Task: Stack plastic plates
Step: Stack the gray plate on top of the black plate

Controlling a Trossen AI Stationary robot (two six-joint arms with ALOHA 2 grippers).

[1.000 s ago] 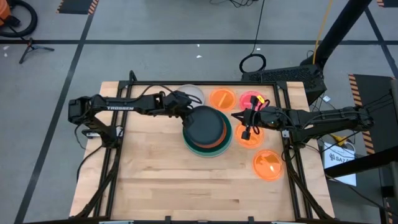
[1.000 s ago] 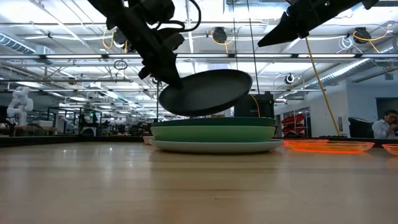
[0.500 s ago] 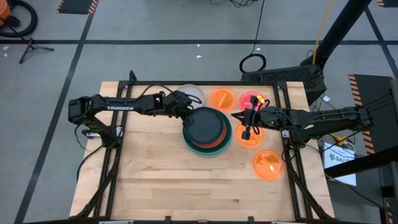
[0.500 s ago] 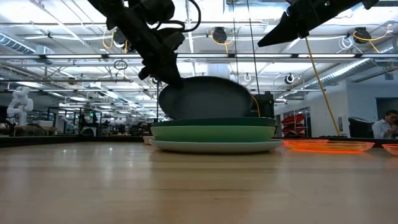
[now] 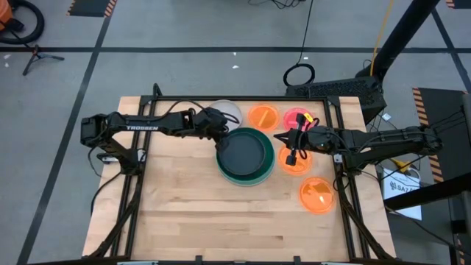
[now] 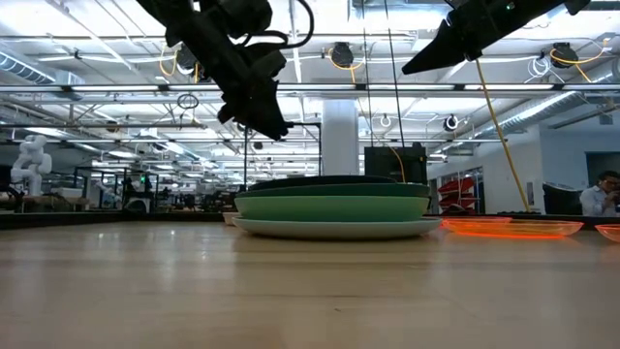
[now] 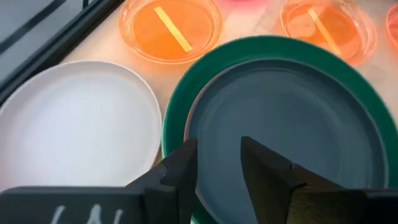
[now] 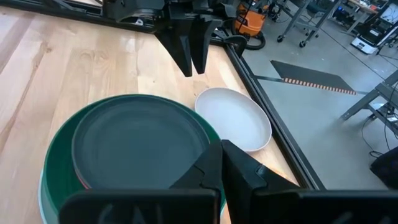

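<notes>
- The left gripper (image 5: 218, 126) is held above the table (image 5: 184, 213), over the far-left edge of the plate stack; its fingers (image 7: 180, 174) are parted by a narrow gap and nothing is held between them.
- A white plate (image 5: 229, 110) is seen lying flat just beyond the left gripper, beside the stack at the table's far edge.
- The dark grey plate (image 5: 246, 152) is set flat on top of the stack, inside the dark green plate (image 5: 266, 140); under these, the light green plate (image 6: 334, 207) and a pale bottom plate (image 6: 339, 228) are shown in the low view.
- Translucent orange divided plates are placed at the far edge (image 5: 263, 115), just right of the stack (image 5: 296, 162) and nearer the front right (image 5: 318, 194); a pink divided plate (image 5: 296, 116) lies beside the far one.
- The right gripper (image 5: 282, 138) is held above the table at the stack's right rim, its fingers (image 8: 233, 163) pressed together on nothing.
</notes>
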